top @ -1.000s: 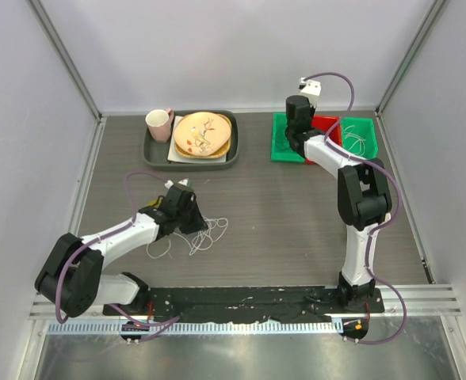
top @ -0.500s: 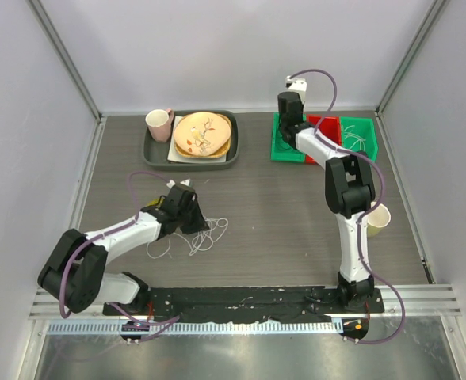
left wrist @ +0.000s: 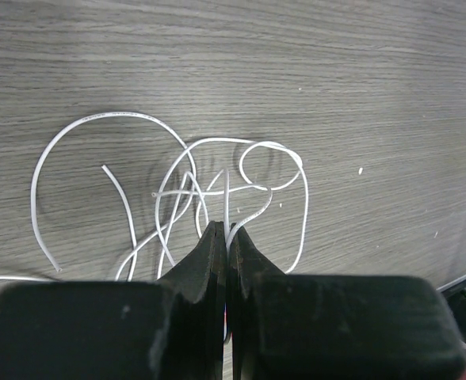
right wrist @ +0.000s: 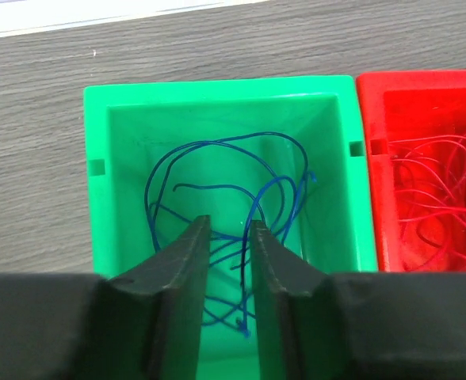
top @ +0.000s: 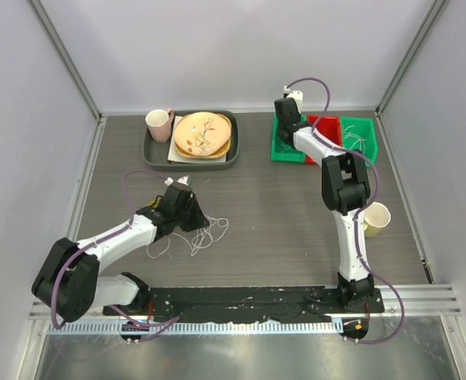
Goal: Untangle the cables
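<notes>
White cables (top: 210,235) lie tangled on the table in front of the left arm. My left gripper (left wrist: 226,229) is shut on a white strand of the white cables (left wrist: 193,170), which spread in loops just beyond its fingertips. My right gripper (right wrist: 231,226) hangs open over the left green bin (right wrist: 217,85), where dark blue cables (right wrist: 217,178) are coiled. One blue strand runs down between the fingers, close to the right one. Red cables (right wrist: 439,190) fill the red bin (right wrist: 423,83) beside it. In the top view the right gripper (top: 284,129) is at the back of the table, right of the middle.
A dark tray (top: 156,155) with plates and a pink mug (top: 159,123) stands at the back left. Three bins sit at the back right: green (top: 283,149), red (top: 326,127) and green (top: 358,136). A pale yellow cup (top: 374,218) stands by the right arm.
The right arm came down over the left green bin and its jaws opened. The left gripper stayed shut on the white strand, barely moving.
</notes>
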`<move>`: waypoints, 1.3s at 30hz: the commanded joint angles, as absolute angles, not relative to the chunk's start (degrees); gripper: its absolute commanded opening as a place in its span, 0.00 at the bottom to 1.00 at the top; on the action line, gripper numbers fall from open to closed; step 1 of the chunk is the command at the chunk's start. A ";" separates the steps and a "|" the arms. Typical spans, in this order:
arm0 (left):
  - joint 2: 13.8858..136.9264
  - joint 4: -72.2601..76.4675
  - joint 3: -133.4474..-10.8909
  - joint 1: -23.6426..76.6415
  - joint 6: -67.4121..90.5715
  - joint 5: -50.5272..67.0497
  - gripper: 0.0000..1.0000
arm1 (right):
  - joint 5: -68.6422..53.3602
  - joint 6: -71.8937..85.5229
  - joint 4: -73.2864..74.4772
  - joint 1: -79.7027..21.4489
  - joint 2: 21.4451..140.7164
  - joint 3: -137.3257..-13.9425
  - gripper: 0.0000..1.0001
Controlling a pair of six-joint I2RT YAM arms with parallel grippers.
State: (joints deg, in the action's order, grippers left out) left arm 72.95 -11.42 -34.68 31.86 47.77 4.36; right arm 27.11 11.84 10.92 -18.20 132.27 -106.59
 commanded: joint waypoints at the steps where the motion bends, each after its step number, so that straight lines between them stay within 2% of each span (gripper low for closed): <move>1: 70.23 -10.37 -35.42 31.99 47.81 4.31 0.00 | 26.11 12.30 11.86 -18.28 120.78 -106.36 0.38; 2: 69.70 -10.37 -35.42 31.99 47.81 4.31 0.00 | 25.67 12.22 11.87 -18.28 119.11 -105.30 0.43; 5: 68.74 -10.37 -35.25 31.99 47.90 4.39 0.00 | 23.56 12.22 11.87 -18.28 112.95 -100.56 0.67; 6: 68.38 -10.02 -35.07 32.08 47.99 4.22 0.00 | 22.51 12.22 11.95 -18.28 111.63 -98.28 0.81; 9: 67.59 -9.75 -34.63 31.99 48.16 3.69 0.00 | 14.61 11.34 13.27 -18.28 106.10 -93.02 0.90; 10: 67.41 -9.76 -34.37 31.99 48.16 3.60 0.00 | 11.63 11.34 13.53 -18.37 103.21 -91.25 0.91; 12: 66.71 -9.84 -34.02 31.99 48.16 3.34 0.00 | -2.14 11.95 12.58 -18.46 99.34 -83.29 0.91; 14: 66.01 -9.41 -33.05 31.99 48.25 3.60 0.00 | -18.53 11.78 5.31 -19.50 93.12 -75.54 0.91; 16: 65.39 -9.40 -32.52 31.99 48.08 3.52 0.00 | -27.12 10.12 -4.42 -21.52 89.41 -63.93 0.91; 17: 65.39 -9.84 -32.61 31.99 47.90 3.52 0.08 | -29.16 9.06 -6.14 -24.67 86.60 -60.85 0.91; 19: 64.69 -11.42 -32.61 31.99 47.46 3.60 0.32 | -27.87 8.96 -8.95 -28.63 84.04 -54.07 0.91; 20: 64.25 -12.12 -32.43 31.99 47.37 3.43 0.48 | -25.16 9.40 -9.57 -32.48 83.24 -52.31 0.91; 21: 63.73 -13.26 -32.26 31.99 47.37 3.17 0.77 | -19.66 11.41 -10.36 -34.61 81.75 -49.51 0.91; 23: 61.19 -15.28 -31.73 32.08 47.37 2.55 0.91 | -14.87 13.00 -12.12 -39.43 81.12 -47.38 0.91; 25: 58.73 -17.22 -31.29 32.08 47.55 1.50 0.98 | -10.57 14.85 -13.18 -41.91 81.30 -45.71 0.91; 35: 35.17 -37.07 -27.87 31.99 52.11 -10.36 1.00 | -3.71 19.06 -16.70 -53.34 88.50 -44.65 0.89; 39: 29.36 -39.81 -25.23 31.99 55.71 -11.78 1.00 | 3.68 23.03 -16.53 -55.02 89.82 -44.56 0.81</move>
State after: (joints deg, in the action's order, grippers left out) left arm 32.64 -33.32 -27.68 31.88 51.62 -7.62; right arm -5.08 18.50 -13.61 -53.74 88.88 -44.05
